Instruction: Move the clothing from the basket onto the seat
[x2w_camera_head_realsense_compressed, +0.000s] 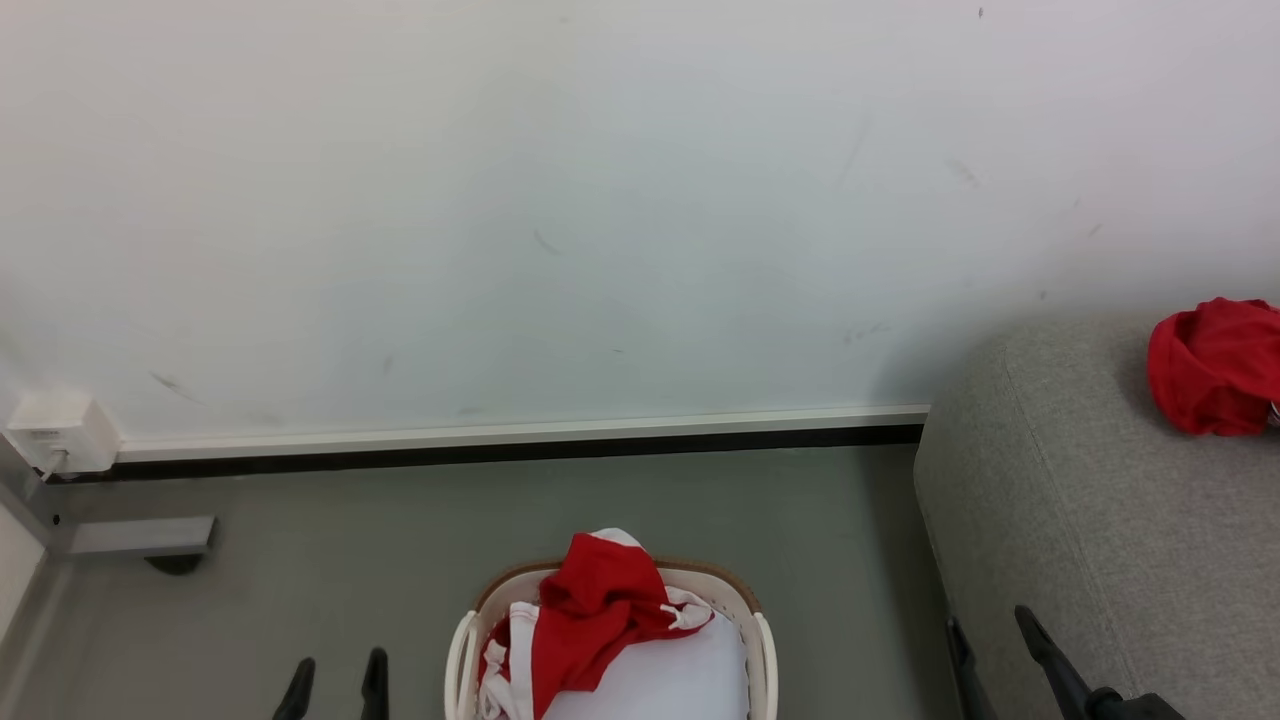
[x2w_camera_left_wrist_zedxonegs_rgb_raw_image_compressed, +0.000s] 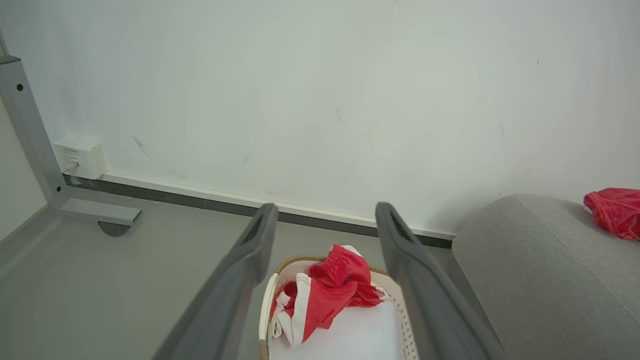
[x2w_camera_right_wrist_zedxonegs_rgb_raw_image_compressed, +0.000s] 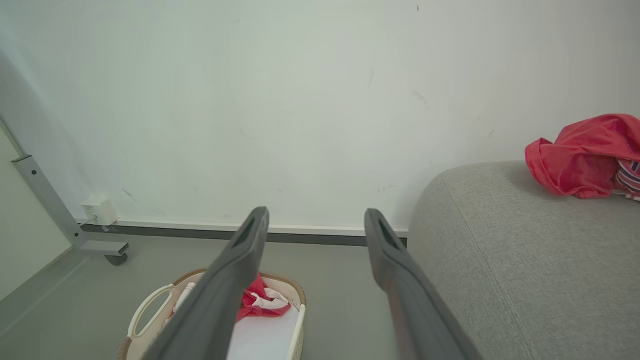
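The white basket (x2w_camera_head_realsense_compressed: 762, 640) with a brown rim stands on the floor at the bottom centre. Red clothing (x2w_camera_head_realsense_compressed: 590, 620) with white trim lies bunched in it, over a white base. The grey seat (x2w_camera_head_realsense_compressed: 1100, 520) fills the right side, with another red garment (x2w_camera_head_realsense_compressed: 1215, 365) lying on it. My left gripper (x2w_camera_head_realsense_compressed: 336, 682) is open to the left of the basket, nothing between its fingers. Near the seat's front edge my right gripper (x2w_camera_head_realsense_compressed: 992, 638) is open and holds nothing. The left wrist view shows the basket (x2w_camera_left_wrist_zedxonegs_rgb_raw_image_compressed: 266, 310) and clothing (x2w_camera_left_wrist_zedxonegs_rgb_raw_image_compressed: 330, 295) past the left gripper (x2w_camera_left_wrist_zedxonegs_rgb_raw_image_compressed: 325, 222). The right wrist view has the right gripper (x2w_camera_right_wrist_zedxonegs_rgb_raw_image_compressed: 315, 227), basket (x2w_camera_right_wrist_zedxonegs_rgb_raw_image_compressed: 150, 305) and seat (x2w_camera_right_wrist_zedxonegs_rgb_raw_image_compressed: 500, 260).
A white wall with a dark skirting strip (x2w_camera_head_realsense_compressed: 500, 450) runs behind the basket. A grey metal frame foot on a castor (x2w_camera_head_realsense_compressed: 150, 540) and a white wall socket box (x2w_camera_head_realsense_compressed: 60, 430) are at the left. Grey floor lies between basket and seat.
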